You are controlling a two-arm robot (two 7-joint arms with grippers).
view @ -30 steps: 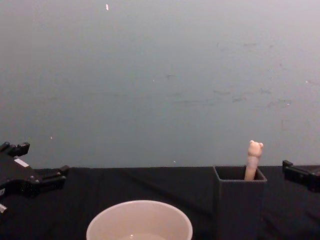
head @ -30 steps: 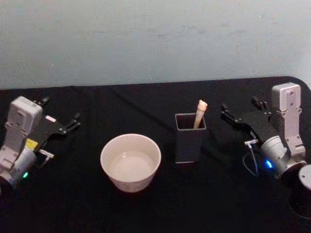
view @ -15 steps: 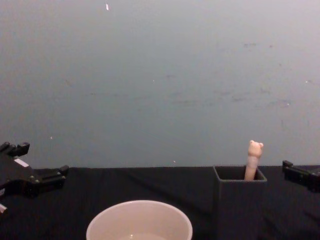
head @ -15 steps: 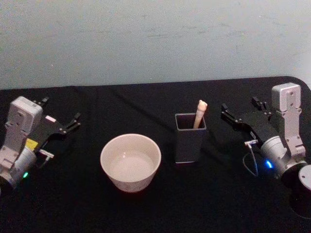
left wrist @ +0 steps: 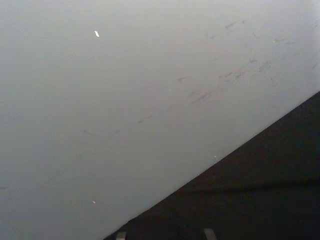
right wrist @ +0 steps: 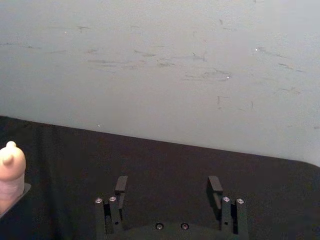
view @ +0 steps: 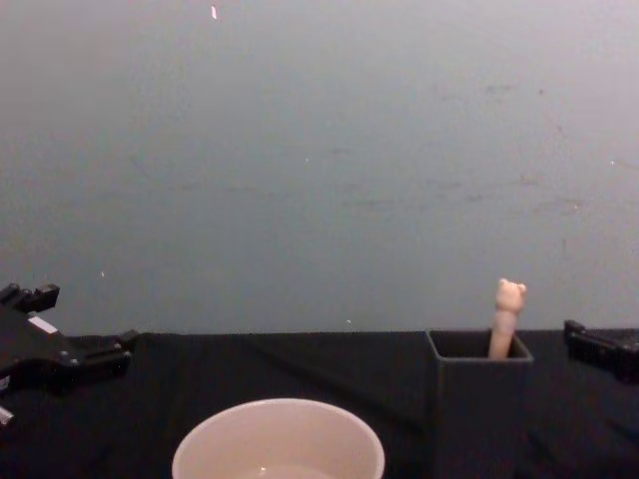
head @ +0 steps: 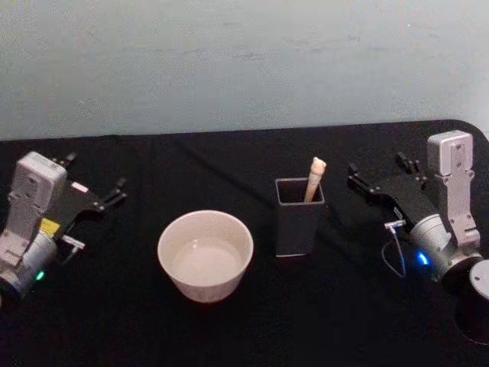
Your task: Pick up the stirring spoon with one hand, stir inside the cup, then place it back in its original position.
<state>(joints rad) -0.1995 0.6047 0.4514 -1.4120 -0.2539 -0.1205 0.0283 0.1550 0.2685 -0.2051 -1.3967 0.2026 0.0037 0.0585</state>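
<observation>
The stirring spoon [head: 314, 178] stands in the dark grey square holder [head: 298, 222] right of centre, its beige bear-head handle [view: 507, 317] sticking out above the rim. To the left of the holder [view: 479, 404] sits the wide cream cup [head: 205, 256], also seen low in the chest view [view: 280, 444]. My right gripper [head: 377, 165] hovers open to the right of the holder, nothing between its fingers [right wrist: 120, 186]; the spoon's top [right wrist: 10, 167] shows at the edge of its wrist view. My left gripper [head: 97, 174] rests open at the far left, away from the cup.
A black cloth [head: 252, 329] covers the table, with a plain pale wall [view: 319, 150] behind it. Open cloth lies between each gripper and the two vessels. The table's rounded far right corner [head: 474, 128] is near the right arm.
</observation>
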